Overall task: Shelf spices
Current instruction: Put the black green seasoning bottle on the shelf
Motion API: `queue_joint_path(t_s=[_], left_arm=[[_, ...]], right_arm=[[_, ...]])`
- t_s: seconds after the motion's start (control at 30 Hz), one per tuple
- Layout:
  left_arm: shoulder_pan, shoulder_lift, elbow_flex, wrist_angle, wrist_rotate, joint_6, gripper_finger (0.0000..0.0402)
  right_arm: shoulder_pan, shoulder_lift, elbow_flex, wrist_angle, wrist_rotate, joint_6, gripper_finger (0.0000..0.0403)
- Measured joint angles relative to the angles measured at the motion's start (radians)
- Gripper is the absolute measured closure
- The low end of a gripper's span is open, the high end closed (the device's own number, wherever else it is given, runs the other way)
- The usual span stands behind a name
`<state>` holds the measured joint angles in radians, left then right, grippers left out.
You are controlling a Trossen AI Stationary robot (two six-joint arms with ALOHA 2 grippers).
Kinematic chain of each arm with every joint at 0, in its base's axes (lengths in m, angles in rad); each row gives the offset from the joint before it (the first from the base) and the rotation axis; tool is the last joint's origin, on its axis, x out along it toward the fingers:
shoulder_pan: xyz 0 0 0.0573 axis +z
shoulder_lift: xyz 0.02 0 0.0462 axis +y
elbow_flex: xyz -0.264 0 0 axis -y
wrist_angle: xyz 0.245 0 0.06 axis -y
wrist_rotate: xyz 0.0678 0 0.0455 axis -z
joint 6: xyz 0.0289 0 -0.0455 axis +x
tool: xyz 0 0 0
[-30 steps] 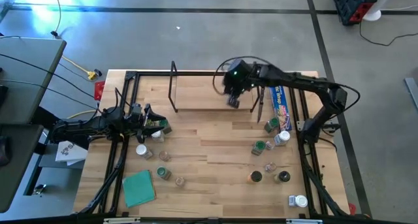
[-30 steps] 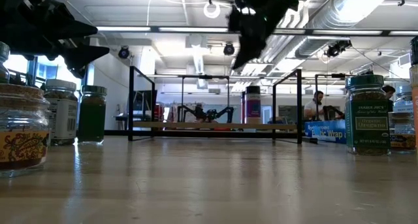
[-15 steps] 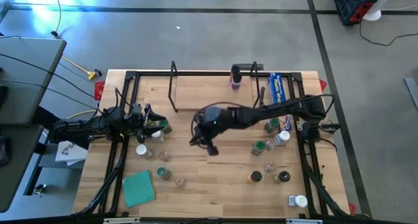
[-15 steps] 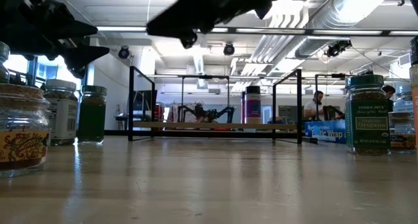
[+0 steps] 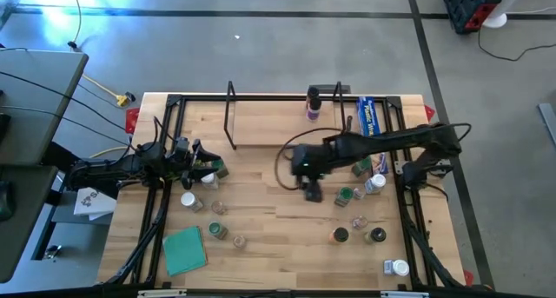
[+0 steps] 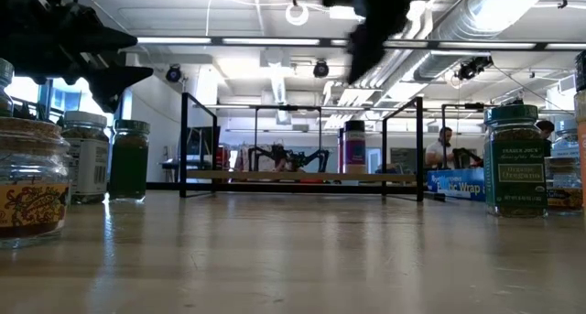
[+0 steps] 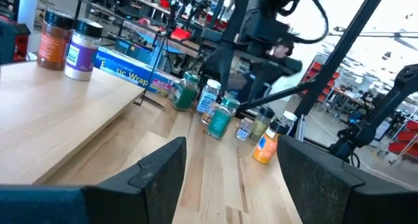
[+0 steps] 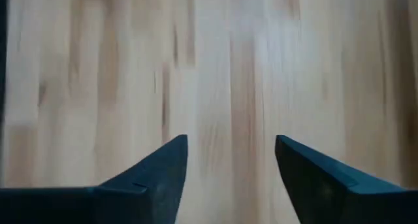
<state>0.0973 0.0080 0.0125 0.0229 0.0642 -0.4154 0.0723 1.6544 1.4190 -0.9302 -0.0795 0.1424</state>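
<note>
Two jars stand on the shelf so far, by my count, an orange-labelled one and a purple-labelled one with dark lids near the shelf's right end; the rest of the spices are on the table, so the job is barely begun. Nearest the front edge are an upright white-lidded jar and a flat teal square; farther in, a loose cluster of jars stands at the right and another at the left. Above the table's middle hangs the right claw, fingers spread wide and holding nothing (its own camera sees only bare wood between them), just beside a green-lidded jar. At the left edge the left claw waits, also wide open and empty, close to its own jars; beyond, a blue wrap box lies beside the shelf.
</note>
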Motion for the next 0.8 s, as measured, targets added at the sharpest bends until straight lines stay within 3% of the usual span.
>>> queue_joint_path(t_s=[0.13, 0.23, 0.47, 0.67, 0.8], left_arm=[[0.000, 0.000, 0.000, 0.005, -0.030, 0.028, 0.0168], [0.000, 0.000, 0.000, 0.005, -0.084, 0.049, 0.0168], [0.000, 0.000, 0.000, 0.007, -0.224, 0.061, 0.0168], [0.001, 0.000, 0.000, 0.012, -0.253, 0.082, 0.0168], [0.001, 0.000, 0.000, 0.013, -0.254, 0.104, 0.0168]], right_arm=[[0.009, -0.068, 0.000, -0.326, -0.002, 0.215, 0.0159], [0.053, -0.128, -0.020, -0.430, 0.015, 0.356, 0.0159], [0.276, -0.275, -0.192, -0.374, -0.006, 0.740, 0.0158], [0.455, -0.344, -0.276, -0.295, -0.104, 1.098, 0.0159], [0.567, -0.342, -0.276, -0.293, -0.114, 1.241, 0.0159]])
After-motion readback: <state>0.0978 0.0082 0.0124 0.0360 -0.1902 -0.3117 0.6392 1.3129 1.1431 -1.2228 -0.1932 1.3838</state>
